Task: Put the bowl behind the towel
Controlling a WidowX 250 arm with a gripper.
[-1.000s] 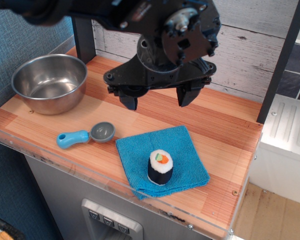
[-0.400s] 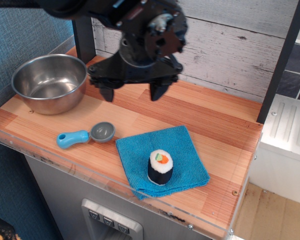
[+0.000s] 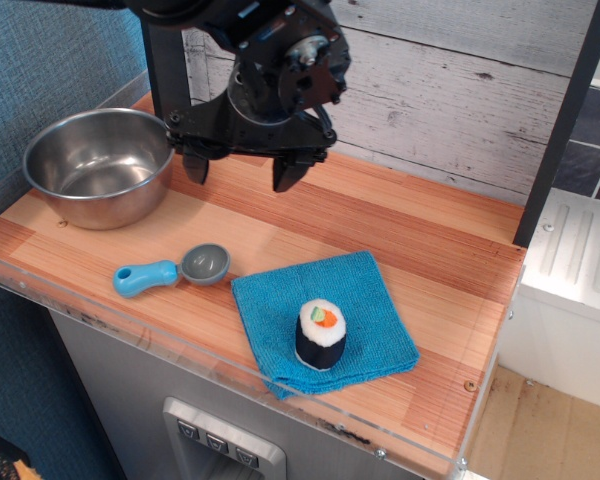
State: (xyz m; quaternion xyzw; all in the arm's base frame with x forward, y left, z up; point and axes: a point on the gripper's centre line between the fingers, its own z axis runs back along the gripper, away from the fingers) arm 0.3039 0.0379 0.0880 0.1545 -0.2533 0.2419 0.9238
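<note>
The shiny steel bowl [image 3: 98, 166] stands upright and empty at the far left of the wooden counter. The bright blue towel [image 3: 325, 320] lies flat near the front edge, right of centre, with a sushi roll [image 3: 321, 334] standing on it. My black gripper [image 3: 241, 172] hangs open above the counter just right of the bowl, its left finger [image 3: 195, 166] close to the bowl's right rim and its right finger [image 3: 286, 171] further right. It holds nothing.
A small grey scoop with a blue handle [image 3: 173, 270] lies between the bowl and the towel. A dark post [image 3: 168, 60] stands behind the bowl. A white plank wall [image 3: 450, 90] backs the counter. A clear lip [image 3: 210, 365] runs along the front edge.
My gripper has moved left and back, from above the counter's middle behind the towel to beside the bowl's right rim. It has stayed open. The objects have not moved.
</note>
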